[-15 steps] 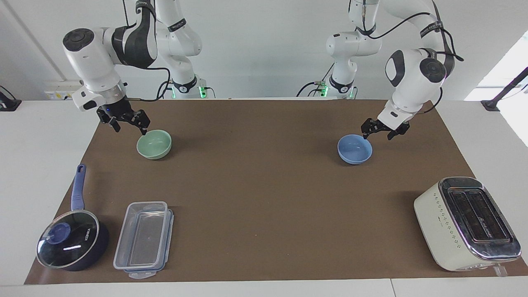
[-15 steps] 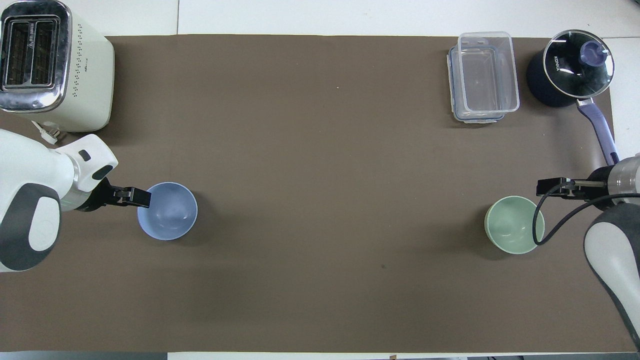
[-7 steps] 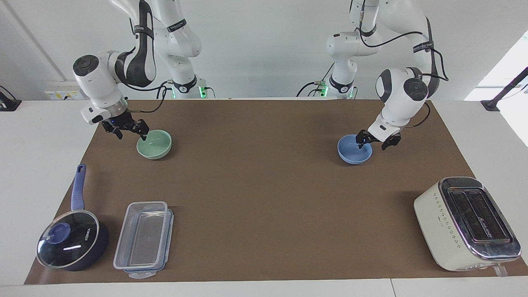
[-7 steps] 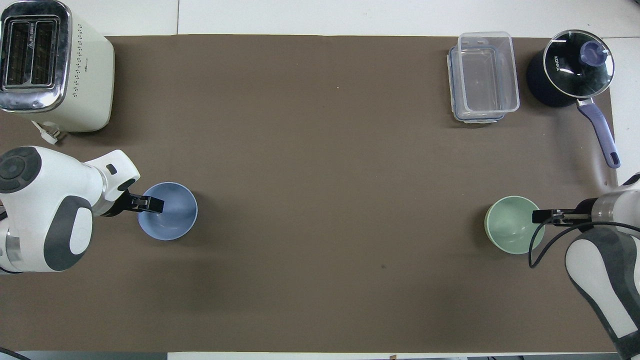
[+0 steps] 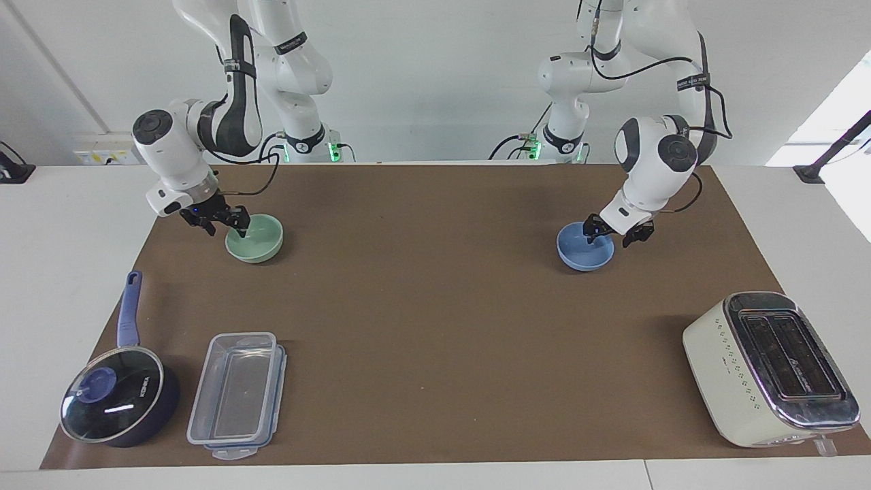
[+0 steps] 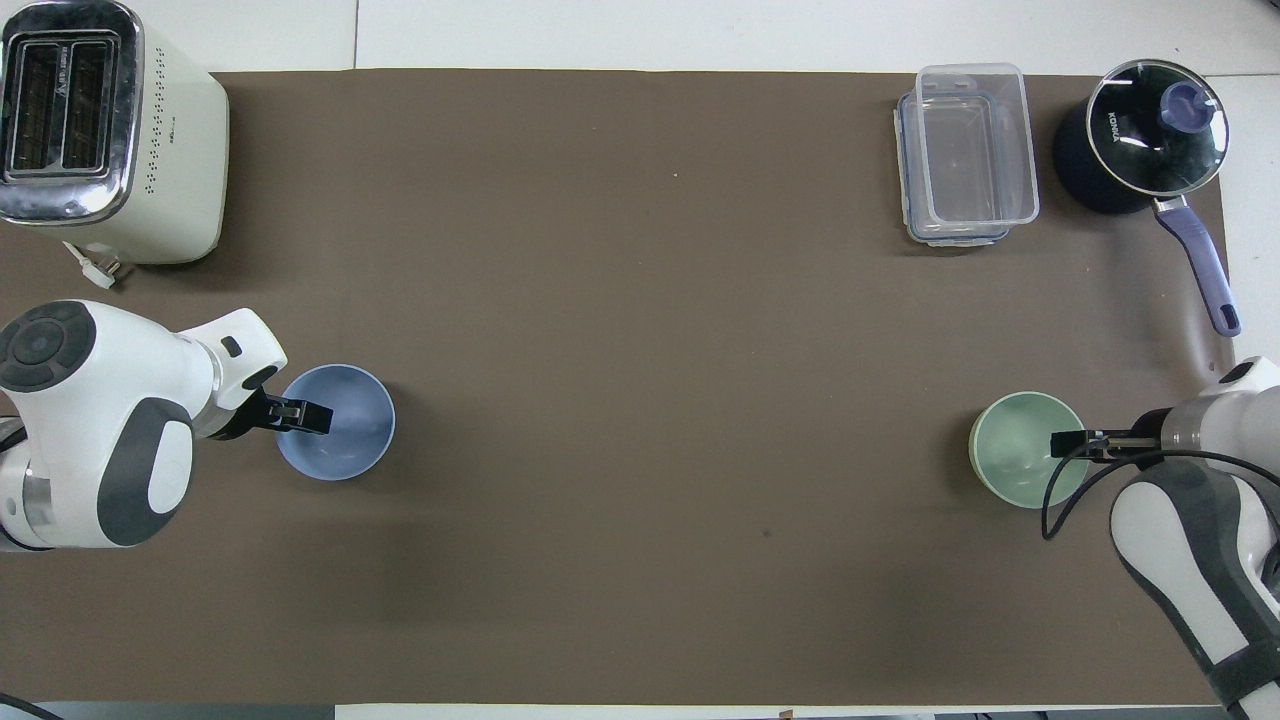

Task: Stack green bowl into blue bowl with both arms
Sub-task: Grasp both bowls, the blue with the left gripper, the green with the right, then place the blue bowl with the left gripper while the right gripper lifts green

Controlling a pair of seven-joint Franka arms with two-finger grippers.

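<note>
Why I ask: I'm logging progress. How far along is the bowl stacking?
Done: nothing stacked yet. The green bowl sits on the mat toward the right arm's end, the blue bowl toward the left arm's end.
In hand: the right gripper is at the green bowl's rim, the left gripper at the blue bowl's rim.
Left: lift the green bowl, carry it over and set it in the blue bowl.

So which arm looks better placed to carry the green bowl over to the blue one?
The right arm, I'd judge. Its tool is already down at the green bowl, straddling its rim. The left tool is at the rim of the blue bowl, at the left arm's end of the table.
</note>
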